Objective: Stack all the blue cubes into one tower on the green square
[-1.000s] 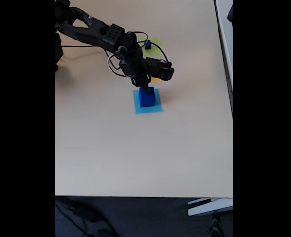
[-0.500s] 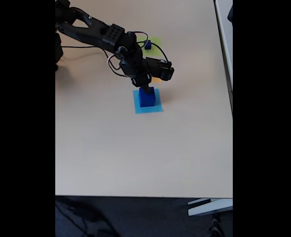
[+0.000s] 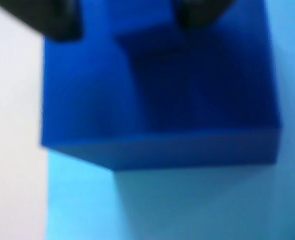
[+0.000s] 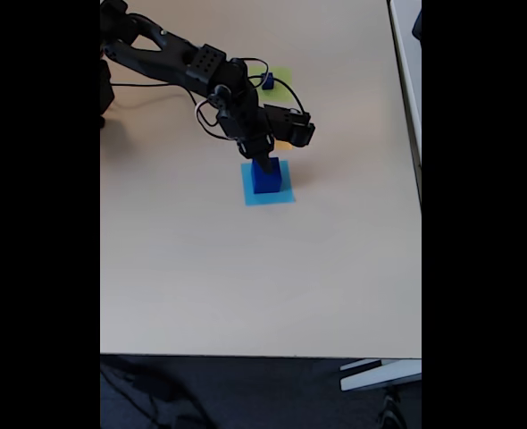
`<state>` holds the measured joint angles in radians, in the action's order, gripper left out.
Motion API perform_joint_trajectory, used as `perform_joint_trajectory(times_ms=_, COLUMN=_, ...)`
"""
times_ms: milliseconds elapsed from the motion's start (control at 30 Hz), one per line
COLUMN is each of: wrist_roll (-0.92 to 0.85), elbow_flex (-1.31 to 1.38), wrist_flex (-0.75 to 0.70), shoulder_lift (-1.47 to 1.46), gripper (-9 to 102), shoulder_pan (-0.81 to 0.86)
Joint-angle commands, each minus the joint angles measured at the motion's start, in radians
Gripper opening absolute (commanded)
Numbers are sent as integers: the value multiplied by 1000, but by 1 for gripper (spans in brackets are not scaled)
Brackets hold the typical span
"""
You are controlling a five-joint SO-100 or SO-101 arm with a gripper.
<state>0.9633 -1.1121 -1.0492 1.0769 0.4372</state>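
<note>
Desk: pale beige top, lying bare over most of the fixed view; a flat light-blue square is lying on it near centre, showing again in the wrist view; dark floor is showing below the desk's near edge.

A: What carries everything?

B: A pale beige bench, filling the middle of the fixed view, its lower half bare.

A: And lying flat on it?

B: A light-blue square just above centre, with a dark blue cube sitting on it. Toward the top, a green square peeks out behind the arm, and a sliver of an orange square lies between the two. A black cable trails across the upper left.
</note>
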Motion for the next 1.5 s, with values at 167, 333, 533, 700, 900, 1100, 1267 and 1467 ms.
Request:
perform_joint_trajectory(times_ms=167, wrist_roll=-20, elbow_flex=32, wrist_flex=9, shoulder_lift=35, gripper=13, shoulder_pan=-20)
perform_joint_trajectory(times_ms=333, wrist_roll=-25, elbow_flex=58, wrist_flex=8, shoulder_lift=78, gripper=14, shoulder_pan=-54)
perform_joint_trajectory(times_ms=533, wrist_roll=-28, elbow_flex=124, wrist_flex=8, shoulder_lift=121, gripper=14, shoulder_pan=-97)
perform_joint_trajectory(times_ms=700, wrist_roll=-32, elbow_flex=181, wrist_flex=6, shoulder_lift=141, gripper=14, shoulder_pan=-126)
perform_joint_trajectory(times_ms=900, wrist_roll=-14, elbow_flex=204, wrist_flex=11, shoulder_lift=161, gripper=13, shoulder_pan=-169)
perform_joint_trajectory(times_ms=1100, wrist_roll=126, elbow_flex=216, wrist_flex=-34, shoulder_lift=209, gripper=14, shoulder_pan=-298)
perform_joint_trajectory(times_ms=1267, wrist_roll=298, elbow_flex=207, wrist_flex=-43, shoulder_lift=179, gripper=14, shoulder_pan=-414)
perform_joint_trajectory(times_ms=1467, wrist_roll=515, elbow_flex=126, wrist_flex=-57, shoulder_lift=135, gripper=15, shoulder_pan=-538)
